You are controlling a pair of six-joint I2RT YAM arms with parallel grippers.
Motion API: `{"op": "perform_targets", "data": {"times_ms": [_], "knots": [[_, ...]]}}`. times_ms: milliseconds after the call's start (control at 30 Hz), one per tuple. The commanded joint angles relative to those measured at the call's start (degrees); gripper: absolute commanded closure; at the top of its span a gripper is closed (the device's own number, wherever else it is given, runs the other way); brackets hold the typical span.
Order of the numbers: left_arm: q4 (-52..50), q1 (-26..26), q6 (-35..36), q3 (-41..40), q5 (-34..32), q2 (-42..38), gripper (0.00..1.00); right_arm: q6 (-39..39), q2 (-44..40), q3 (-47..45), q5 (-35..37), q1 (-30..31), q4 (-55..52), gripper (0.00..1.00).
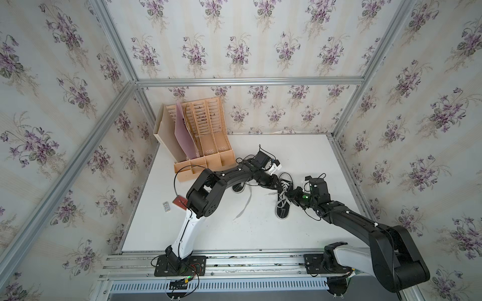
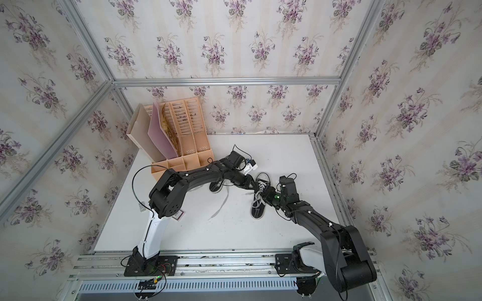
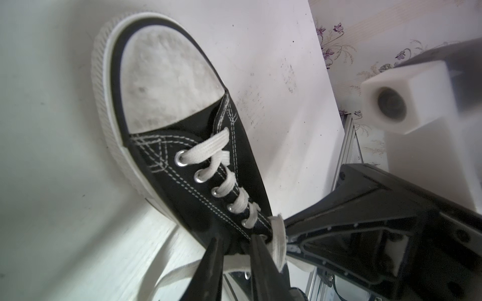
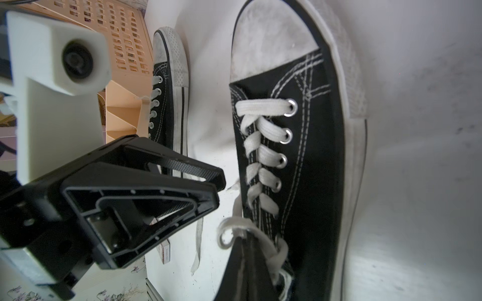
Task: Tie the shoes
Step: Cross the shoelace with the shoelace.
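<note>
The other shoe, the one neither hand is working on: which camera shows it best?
The right wrist view: the other shoe shows its toe cap and a row of eyelets. In both top views only one end peeks from under the left arm. The left wrist view does not show it.

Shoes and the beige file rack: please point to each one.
Shoe being tied [image 3: 167, 80]: left wrist view, toe cap.
Other shoe [image 4: 167, 104]: right wrist view, black side.
File rack [image 1: 206, 117]: top view, slatted back.

I hold my 2 arms reaching inward, tips close together; left tool [image 3: 236, 242] narrowly parted, right tool [image 4: 244, 241] clamped.
</note>
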Motion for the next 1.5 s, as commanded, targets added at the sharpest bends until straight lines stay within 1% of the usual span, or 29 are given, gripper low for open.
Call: {"op": "perform_targets", "data": {"times_ms": [0, 267, 1167, 1267, 1467], "knots": [[-0.35, -0.36, 0.89, 0.45, 1.94, 0.05, 0.75, -0.74, 0.12, 0.37, 1.04, 0.00, -0.41, 1.00], [-0.58, -0.65, 1.51, -0.06, 4.03, -0.12, 0.76, -0.18, 0.02, 0.51, 1.79, -0.09, -0.24, 1.00], [-0.85, -1.46, 1.98, 0.44, 6.15, -0.02, 0.75, 0.80, 2.56, 0.74, -0.21, -0.08, 3.42, 1.00], [-1.01, -1.61, 2.09, 0.58, 6.36, -0.04, 0.76, 0.97, 2.58, 0.69, -0.21, -0.08, 3.76, 1.00], [-1.20, -1.63, 2.09, 0.62, 6.31, 0.16, 0.84, 1.24, 2.32, 0.71, 0.03, -0.09, 3.87, 1.00]]}}
